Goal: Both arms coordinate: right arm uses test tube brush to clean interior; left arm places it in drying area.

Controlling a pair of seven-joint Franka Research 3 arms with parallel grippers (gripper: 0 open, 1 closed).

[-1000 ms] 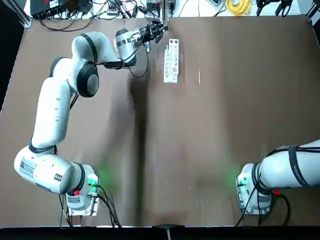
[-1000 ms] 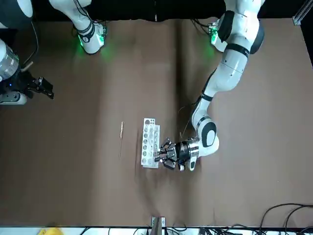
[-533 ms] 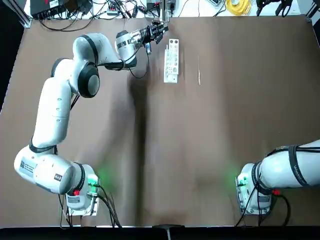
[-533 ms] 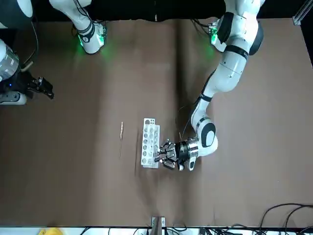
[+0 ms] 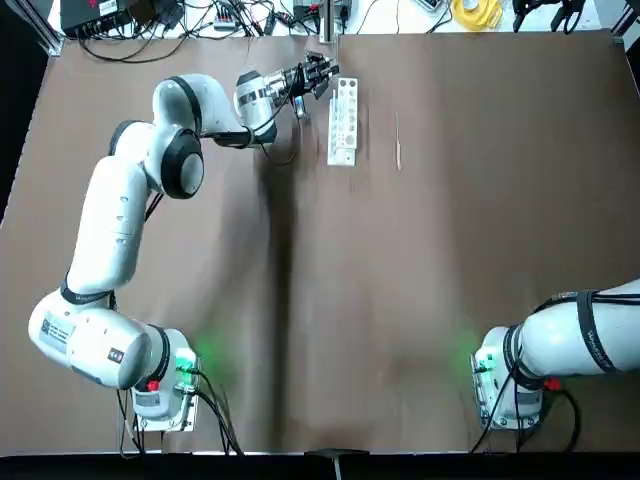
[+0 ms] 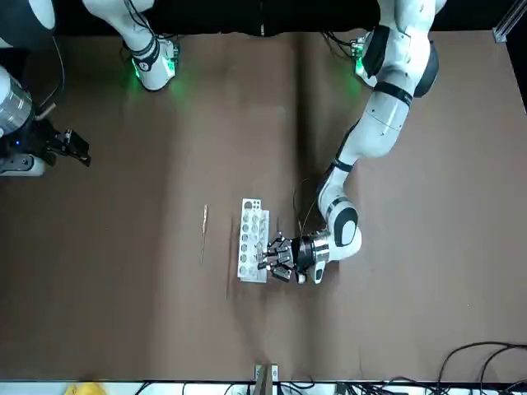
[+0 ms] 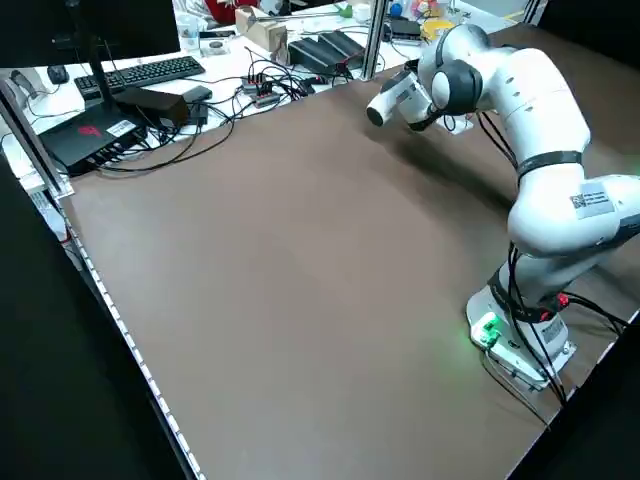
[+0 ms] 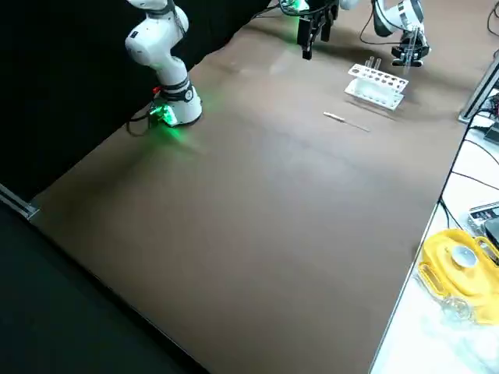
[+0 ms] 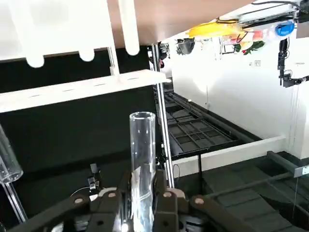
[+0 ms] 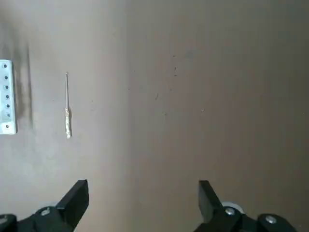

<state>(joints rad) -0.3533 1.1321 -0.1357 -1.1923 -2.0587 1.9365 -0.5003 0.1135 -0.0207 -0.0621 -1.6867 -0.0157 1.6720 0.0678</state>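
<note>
Worktop: brown matte surface (image 5: 400, 300), carrying both arm bases at the near edge.
Right arm: white and grey jointed arm with a black cable (image 5: 570, 345), base at the near right corner, reaching off past the worktop's right side.
Right gripper: black two-finger gripper (image 10: 144, 203), fingers spread wide with nothing between them, held high above bare worktop; in its wrist view the brush and one end of the rack lie far below.
Left arm: white and grey jointed arm with round grey joints (image 5: 120, 210), stretched from the near left corner to the far edge.
Test tube brush: very thin, straight, pale tan stick (image 5: 398, 140), lying flat on the worktop, apart from the rack on its right side, touched by no gripper.
Drying area: small white rectangular rack with two rows of round holes (image 5: 343, 120), standing near the far edge.
Left gripper: black two-finger gripper (image 9: 141, 195), fingers pinching a clear glass test tube (image 9: 142, 159), just beside the rack's far left end.
Far margin: black cables (image 5: 180, 20) and a yellow object (image 5: 477, 12) beyond the worktop.
</note>
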